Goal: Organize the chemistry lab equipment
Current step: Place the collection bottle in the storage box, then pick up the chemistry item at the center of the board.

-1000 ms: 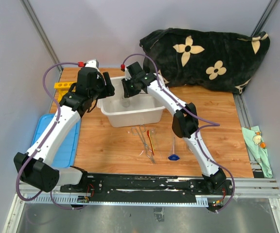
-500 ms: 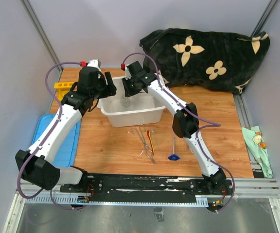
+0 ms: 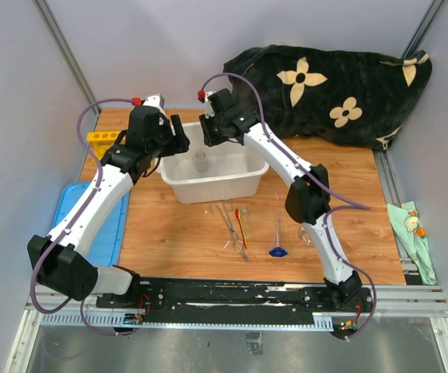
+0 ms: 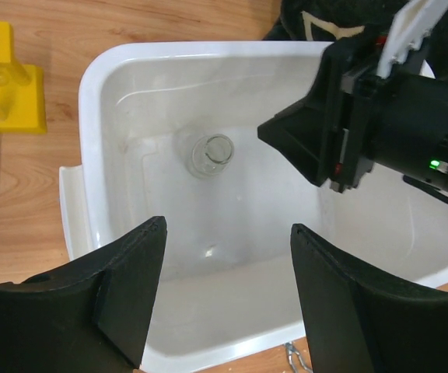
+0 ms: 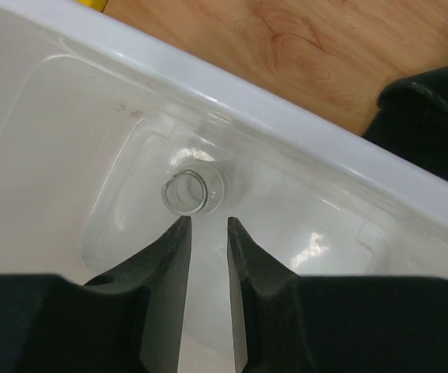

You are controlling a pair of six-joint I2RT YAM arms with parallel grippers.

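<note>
Standing in bin (image 4: 208,48), clear flask (image 4: 211,154) faint, left jaws spread, right jaws slightly parted, empty

Nothing could be read in any view: no lettering, number, label or brand was legible on any surface
</note>
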